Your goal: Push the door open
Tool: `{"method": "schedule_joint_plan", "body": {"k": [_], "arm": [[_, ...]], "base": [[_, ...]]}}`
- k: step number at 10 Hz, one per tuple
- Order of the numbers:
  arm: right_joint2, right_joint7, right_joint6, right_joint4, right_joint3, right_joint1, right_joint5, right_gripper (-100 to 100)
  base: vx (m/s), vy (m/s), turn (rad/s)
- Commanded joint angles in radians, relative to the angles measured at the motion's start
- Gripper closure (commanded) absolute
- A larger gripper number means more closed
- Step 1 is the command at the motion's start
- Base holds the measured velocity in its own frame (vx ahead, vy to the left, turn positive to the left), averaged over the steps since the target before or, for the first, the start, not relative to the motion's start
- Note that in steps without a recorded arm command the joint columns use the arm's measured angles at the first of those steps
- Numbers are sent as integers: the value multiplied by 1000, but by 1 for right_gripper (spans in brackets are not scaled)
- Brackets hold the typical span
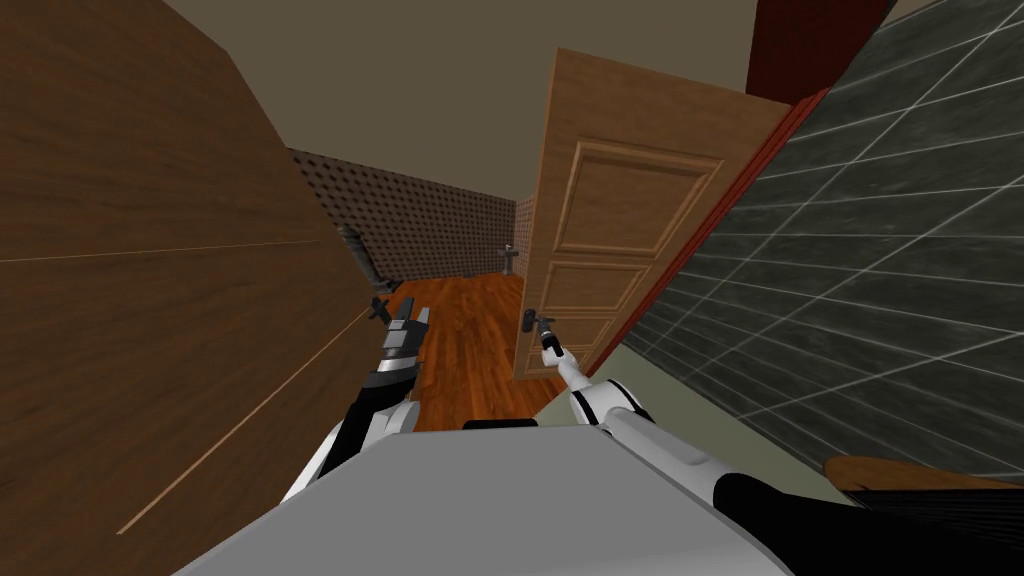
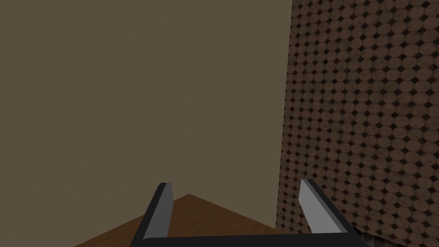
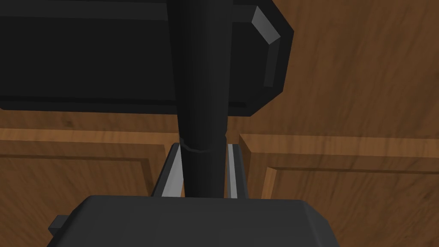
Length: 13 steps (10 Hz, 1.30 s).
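Door (image 1: 610,220) of brown panelled wood is seen standing partly open, hinged along a red-brown frame (image 1: 700,243) that is set beside a dark tiled wall (image 1: 880,250). Near the door's free edge, a dark door handle (image 3: 201,85) is mounted on a dark plate (image 3: 85,55). The right gripper (image 3: 202,146) is clenched on this door handle: its two fingers (image 3: 173,176) are pressed against either side of the lever, and the door's raised panels are seen close behind them. The left gripper (image 2: 236,186) is held well to the left of the door, above a reddish wood floor (image 1: 470,330), and is released, its blades spread apart. Past the door's free edge, a patterned wall (image 1: 430,225) covered in small round brown tiles is shown, with the wood floor running up to it.
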Motion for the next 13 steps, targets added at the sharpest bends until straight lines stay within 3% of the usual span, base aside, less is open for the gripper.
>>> {"method": "schedule_joint_plan", "body": {"k": [1,8,9,13], "arm": [[-16,7,23,-50,-15,28,-4,100],[-32,31,24,-43,-69,32,-18,100],[-32,28,31,-52,-65,40,-17,100],[-46,34,32,-54,-109,49,-15,100]], "base": [[95,108,-48],[129,113,-52],[74,43,-26],[154,55,-36]]}}
